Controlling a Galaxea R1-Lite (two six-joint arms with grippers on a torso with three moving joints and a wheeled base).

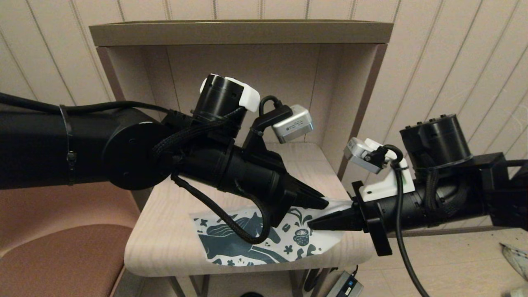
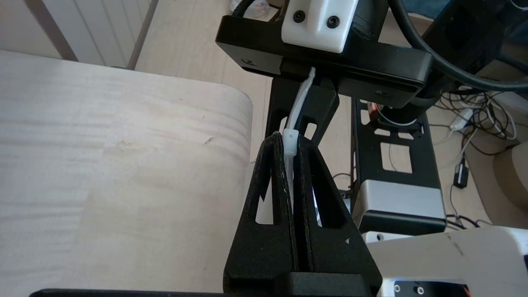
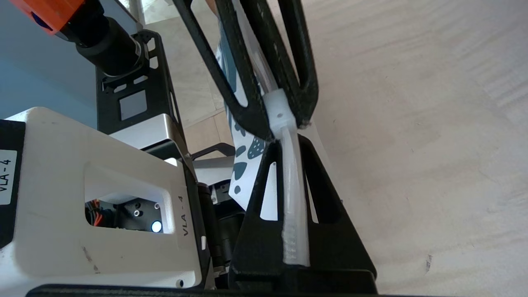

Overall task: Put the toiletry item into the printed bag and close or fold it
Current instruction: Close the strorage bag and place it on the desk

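I've got the printed bag (image 1: 264, 239) lying on the little table (image 1: 165, 243), its right edge lifted where my left gripper (image 1: 319, 202) and right gripper (image 1: 315, 224) both pinch the zip strip. The toiletry item isn't visible anywhere. Looks like the closing step; next I'd slide the slider (image 3: 278, 109) along.

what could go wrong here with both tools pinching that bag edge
Both tools, left tool and right tool, are shut on the printed bag's white zip strip at its right end, tips nearly touching; they could collide or tear it if they pull apart. The bag lies close to the table's front edge, so a tug could drag it off.
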